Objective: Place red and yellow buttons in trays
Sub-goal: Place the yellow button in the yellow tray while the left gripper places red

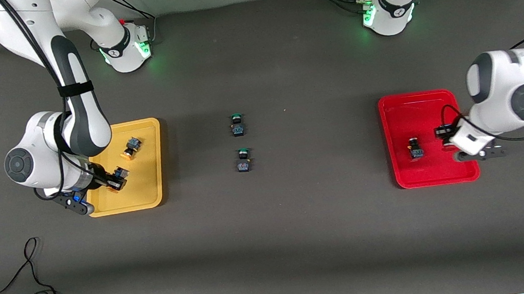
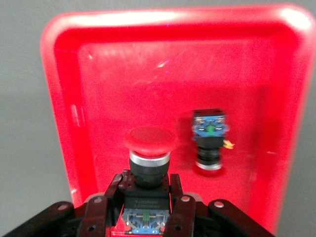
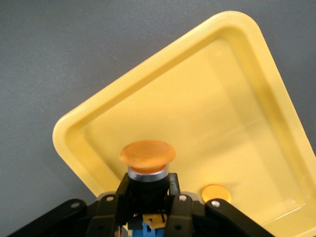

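Note:
My right gripper [image 1: 115,179] is over the yellow tray [image 1: 149,199] and is shut on a yellow-capped button [image 1: 120,174]. In the right wrist view the fingers [image 3: 180,205] clamp its black body under the orange-yellow cap [image 3: 147,154], above the yellow tray [image 3: 222,98]. A second yellow button [image 1: 132,147] lies in that tray; only its cap [image 3: 216,193] shows in the right wrist view. My left gripper [image 1: 443,133] is over the red tray [image 1: 435,177], shut on a red-capped button [image 2: 148,143] above the red tray [image 2: 98,74]. Another red button [image 1: 415,148] lies on its side in this tray and also shows in the left wrist view [image 2: 209,138].
Two green-capped buttons [image 1: 237,125] [image 1: 243,160] lie in the middle of the dark table, between the trays. Loose black cables [image 1: 36,291] lie near the table's front edge at the right arm's end.

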{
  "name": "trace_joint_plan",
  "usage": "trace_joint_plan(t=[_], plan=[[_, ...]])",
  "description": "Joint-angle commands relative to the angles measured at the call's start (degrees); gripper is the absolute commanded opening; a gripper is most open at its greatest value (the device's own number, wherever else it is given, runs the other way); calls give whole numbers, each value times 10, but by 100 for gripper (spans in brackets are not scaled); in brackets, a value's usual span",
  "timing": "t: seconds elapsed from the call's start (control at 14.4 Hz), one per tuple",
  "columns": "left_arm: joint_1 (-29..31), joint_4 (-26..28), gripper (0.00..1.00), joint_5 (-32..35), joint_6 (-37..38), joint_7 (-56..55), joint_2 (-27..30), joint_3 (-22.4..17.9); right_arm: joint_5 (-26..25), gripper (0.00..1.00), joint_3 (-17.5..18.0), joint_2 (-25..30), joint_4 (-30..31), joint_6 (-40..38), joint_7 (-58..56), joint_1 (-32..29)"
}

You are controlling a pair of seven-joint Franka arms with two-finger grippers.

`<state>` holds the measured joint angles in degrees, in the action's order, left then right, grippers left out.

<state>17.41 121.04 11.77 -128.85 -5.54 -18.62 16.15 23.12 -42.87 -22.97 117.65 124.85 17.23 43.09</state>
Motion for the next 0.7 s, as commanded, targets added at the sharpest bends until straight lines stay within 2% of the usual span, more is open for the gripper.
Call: trace_joint_plan(t=[0.0, 0.14, 0.21, 0.28, 0.35, 0.49, 0.63], plan=[[36, 17, 10, 50, -51, 4, -30, 6, 24, 0, -4, -14, 5, 17, -34, 2], [50, 17, 13, 59, -72, 4, -49, 6, 75, 0, -3, -34, 13, 25, -61, 7], [52, 16, 28, 61, -74, 5, -52, 6, 84, 0, -3, -40, 20, 36, -70, 9], [51, 14, 57, 61, -72, 5, -54, 6, 84, 0, -1, -44, 24, 52, -76, 8], [52, 11, 100, 60, -70, 5, -55, 6, 85, 0, 0, -56, 27, 68, -82, 7], [52, 4, 100, 60, -57, 6, -47, 6, 113, 0, 0, -71, 27, 77, -114, 2], [52, -27, 100, 56, 3, 7, -27, 9, 141, 6, 0, -82, 25, 77, -132, 2]])
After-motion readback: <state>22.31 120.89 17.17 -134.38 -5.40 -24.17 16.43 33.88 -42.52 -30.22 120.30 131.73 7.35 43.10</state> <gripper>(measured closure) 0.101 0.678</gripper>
